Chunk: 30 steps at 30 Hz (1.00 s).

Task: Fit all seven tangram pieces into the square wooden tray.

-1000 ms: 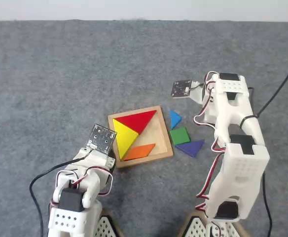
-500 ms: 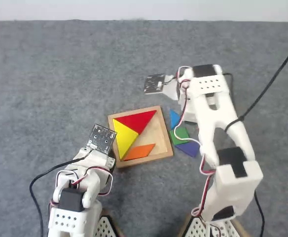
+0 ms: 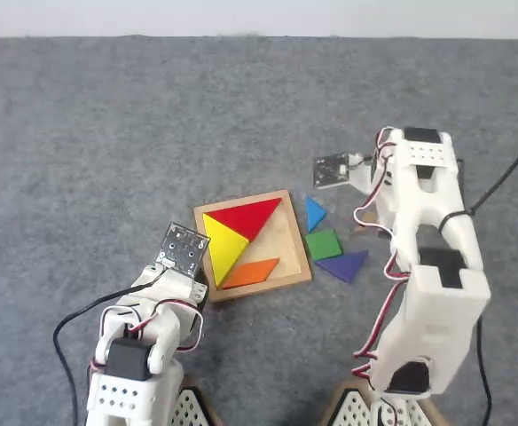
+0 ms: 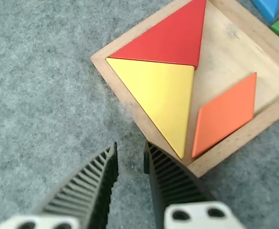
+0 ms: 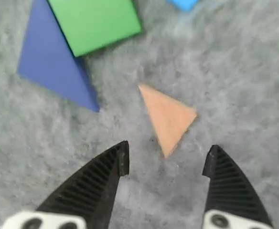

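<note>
Right arm swings back rightward; right gripper (image 5: 169, 149) gapes empty over tan triangle (image 5: 168, 117). Tray (image 3: 241, 201) holds 3 pieces; 4 remain.

- Left arm (image 3: 142, 355), white with black motors, sits folded low and close to its base, with the wrist tipped forward and down.
- Left gripper (image 4: 130, 151) points downward. Its two black ribbed fingers stand almost parallel with a narrow gap between them, and they hold nothing.
- Right arm (image 3: 429, 266) stretches farther forward, with the elbow raised and the wrist bent down.
- Right gripper (image 5: 170, 153) points downward with its black ribbed fingers spread wide and nothing held.
</note>
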Tool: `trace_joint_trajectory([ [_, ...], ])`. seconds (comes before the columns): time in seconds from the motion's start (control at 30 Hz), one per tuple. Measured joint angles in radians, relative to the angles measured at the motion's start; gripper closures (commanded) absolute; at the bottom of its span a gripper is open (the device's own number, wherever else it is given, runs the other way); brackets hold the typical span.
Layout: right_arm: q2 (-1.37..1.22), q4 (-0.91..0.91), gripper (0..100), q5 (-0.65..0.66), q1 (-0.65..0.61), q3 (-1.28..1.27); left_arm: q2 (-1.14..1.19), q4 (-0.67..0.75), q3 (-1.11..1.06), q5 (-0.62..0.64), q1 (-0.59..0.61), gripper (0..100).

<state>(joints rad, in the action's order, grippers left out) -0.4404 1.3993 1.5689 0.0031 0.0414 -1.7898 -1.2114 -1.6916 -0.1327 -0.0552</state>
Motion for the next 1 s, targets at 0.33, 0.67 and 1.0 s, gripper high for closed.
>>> trace_joint_trajectory([
  [0.33, -0.005, -0.017, 73.4, 0.012, -0.048, -0.005, 0.000, 0.000, 0.000, 0.000, 0.000, 91],
  [0.67, -0.003, -0.077, 73.6, 0.006, -0.104, -0.092, 0.000, 0.000, 0.000, 0.000, 0.000, 91],
  [1.0, -0.002, -0.130, 75.5, -0.003, -0.072, -0.109, 0.000, 0.000, 0.000, 0.000, 0.000, 91],
])
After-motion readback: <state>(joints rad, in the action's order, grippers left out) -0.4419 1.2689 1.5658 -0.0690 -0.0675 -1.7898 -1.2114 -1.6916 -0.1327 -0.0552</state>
